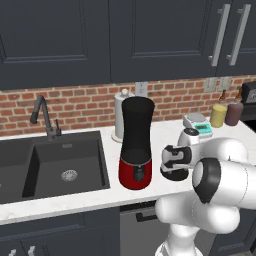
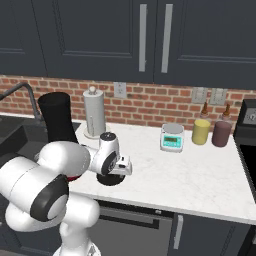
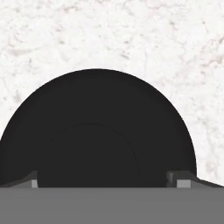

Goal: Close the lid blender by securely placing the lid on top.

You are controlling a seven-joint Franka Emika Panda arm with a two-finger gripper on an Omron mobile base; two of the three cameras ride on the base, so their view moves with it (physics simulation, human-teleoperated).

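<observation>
The blender (image 1: 136,145) stands on the white counter just right of the sink, a tall black jar on a glossy red base, with its top uncovered. In the right base view the jar (image 2: 56,120) rises behind my arm. The lid (image 1: 173,174) (image 2: 111,180), a flat black disc, lies on the counter to the right of the blender. My gripper (image 1: 175,164) (image 2: 113,169) points down just above it. In the hand view the lid (image 3: 98,127) is very near, and the gripper (image 3: 105,179) is open, its fingertips (image 3: 178,178) standing wide on either side of the central knob.
A white paper-towel roll (image 1: 121,115) (image 2: 94,112) stands behind the blender. The sink (image 1: 50,165) and faucet (image 1: 45,117) lie to the left. A small scale (image 1: 197,123) (image 2: 172,137), a yellow bottle (image 2: 201,131) and a dark red bottle (image 2: 221,132) sit at the back right. Dark cabinets hang overhead.
</observation>
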